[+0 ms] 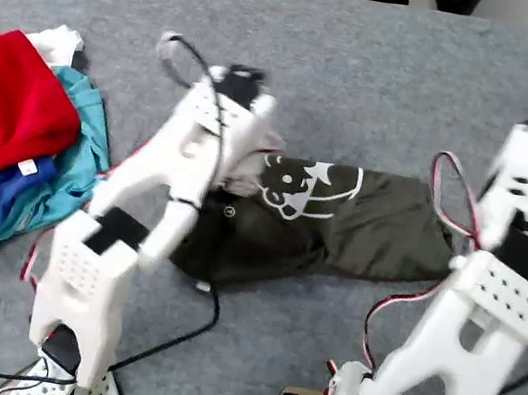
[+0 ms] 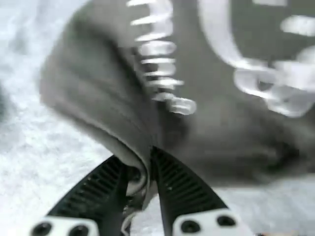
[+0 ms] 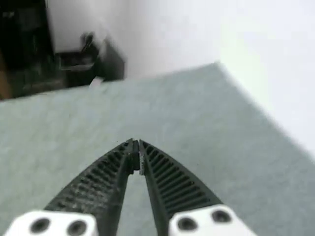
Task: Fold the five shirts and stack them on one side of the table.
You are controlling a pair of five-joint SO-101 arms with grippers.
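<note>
Grey felt covers the table (image 1: 387, 66), and the dark shirt (image 1: 381, 227) lies across its middle, its long axis parallel to the near edge. The left gripper (image 2: 150, 153) is clamped on a bunched fold at the shirt's left end, so the cloth stretches away from it toward the right edge. The right gripper (image 3: 136, 145) is closed on nothing and points at the far right corner. That arm looks nearer the free end. A pile of shirts (image 1: 11, 135) sits by the left edge.
</note>
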